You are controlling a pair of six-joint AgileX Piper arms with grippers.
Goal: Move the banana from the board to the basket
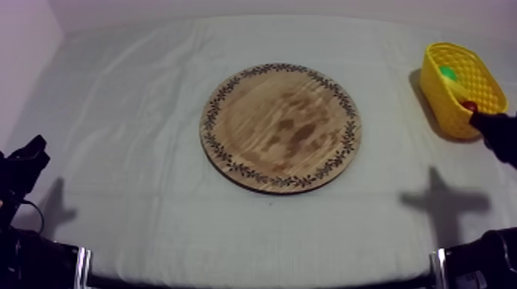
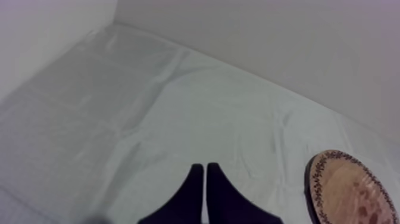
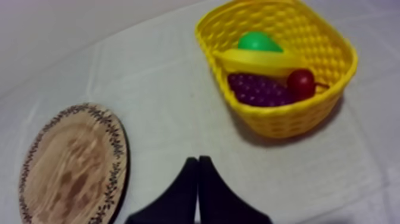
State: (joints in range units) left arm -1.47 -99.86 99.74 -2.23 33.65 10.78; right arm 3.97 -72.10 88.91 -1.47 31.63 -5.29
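Grey-white cloth (image 1: 115, 115) lies under everything, the wooden board (image 1: 281, 127) is bare, and the banana (image 3: 262, 59) lies sideways in the yellow basket (image 3: 286, 116) ahead of your right gripper (image 3: 198, 161), pinched together on nothing like your far-off left gripper (image 2: 205, 168).

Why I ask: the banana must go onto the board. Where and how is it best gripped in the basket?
Probably its middle, from straight above, the right gripper closing across its narrow width. The banana lies across the yellow basket between the pear and the grapes, the small red fruit near one end; the basket's walls bar any sideways approach.
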